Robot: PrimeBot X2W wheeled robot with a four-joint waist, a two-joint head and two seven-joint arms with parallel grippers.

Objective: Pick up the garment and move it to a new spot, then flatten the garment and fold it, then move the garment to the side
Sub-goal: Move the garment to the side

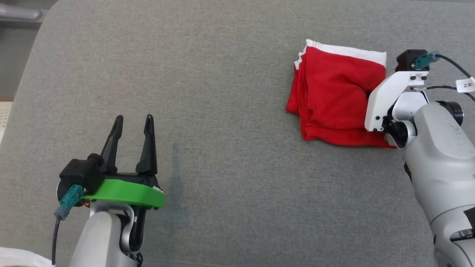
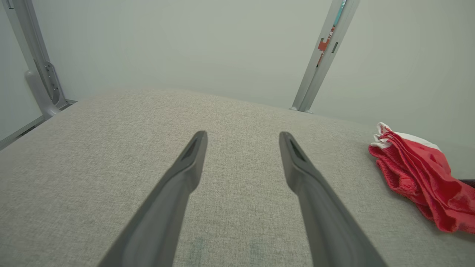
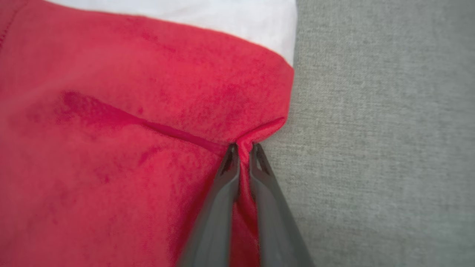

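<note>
Head view: red garment [image 1: 334,96], folded into a thick, slightly rumpled rectangle, white band along the far edge, layered hems showing at the left. Lies toward the far right part of the grey cushion [image 1: 230,66], short of its edges. Right wrist [image 1: 389,100] over the garment's right edge, covering part of the cloth; fingertips hidden under the white mount. Left gripper [image 1: 134,118] well apart from the garment, over the cushion's near left part, fingers spread, nothing between them.

Left wrist view: two dark fingers [image 2: 185,174] wide apart above bare cushion. Garment low and bunched at the right, white band at its far end, cut off by the picture's right edge. Metal post [image 2: 323,55] beyond the cushion's far edge.

Right wrist view: right gripper [image 3: 243,148] pressed together on a pinched ridge of red cloth at the garment's right edge, a crease running left from the pinch. White band across the top. Garment cut off at left and bottom; cloth close up and somewhat blurred.
</note>
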